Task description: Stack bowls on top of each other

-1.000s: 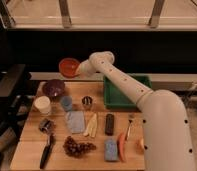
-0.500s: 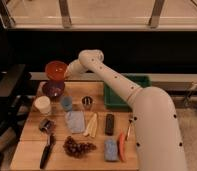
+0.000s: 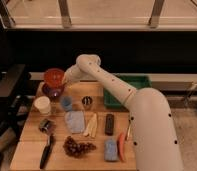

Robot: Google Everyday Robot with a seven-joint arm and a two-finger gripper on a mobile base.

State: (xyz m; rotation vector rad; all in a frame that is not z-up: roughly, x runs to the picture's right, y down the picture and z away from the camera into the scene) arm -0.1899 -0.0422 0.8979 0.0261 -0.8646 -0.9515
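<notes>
The orange-red bowl (image 3: 54, 77) has been released by the gripper (image 3: 65, 80) onto the purple bowl (image 3: 52, 92).

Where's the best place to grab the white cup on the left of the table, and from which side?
Grip the white cup across its rim, coming straight down from above: it stands upright and open-topped. The light-blue cup crowds its right side. The hand is farther back, at the orange-red bowl over the purple bowl.
</notes>
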